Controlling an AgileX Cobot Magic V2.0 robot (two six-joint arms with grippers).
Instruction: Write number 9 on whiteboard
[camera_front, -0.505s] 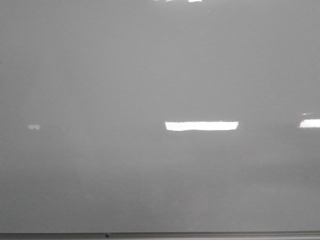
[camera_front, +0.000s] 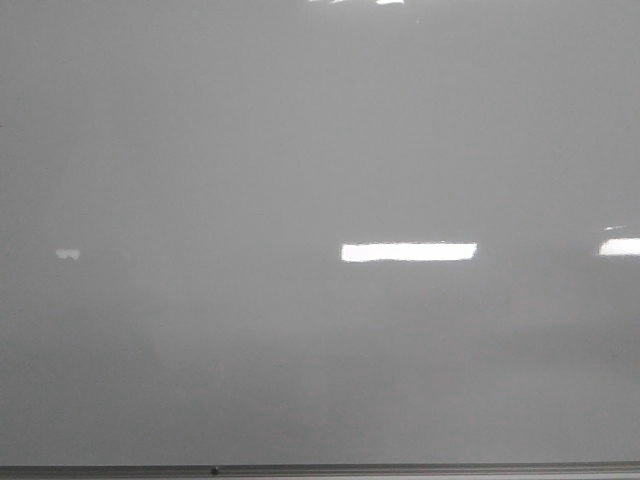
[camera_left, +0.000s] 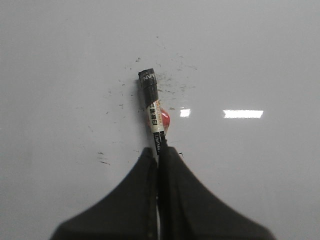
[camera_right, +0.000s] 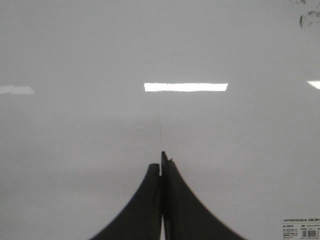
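Two tools: both are seen only in their own wrist views; neither is seen in the front view.
Left tool (camera_left: 158, 152): its dark fingers are pressed together on a marker (camera_left: 154, 111), which is clamped between the tips.
Marker: a white labelled barrel with a black cap end is seen, pointing away from the fingers over the whiteboard (camera_left: 60, 60); something red is glimpsed just behind the barrel, and what it is cannot be told.
Marker tip contact: whether the black end touches the board cannot be told.
Right tool (camera_right: 161, 165): its fingers are brought together with nothing seen between them.
Whiteboard: it fills the front view, pale grey and glossy, with a thin grey frame edge (camera_front: 400, 468) along the bottom.
Smudges (camera_left: 165, 82): small black flecks are scattered on the board around the marker's black end.
Number 9: no such figure is made out on the board in any view.
Reflections (camera_front: 408, 252): bright white rectangles are seen on the board.
Printed label (camera_right: 300, 227): it is seen on the board at the corner of the right wrist view; its text is too small to read.
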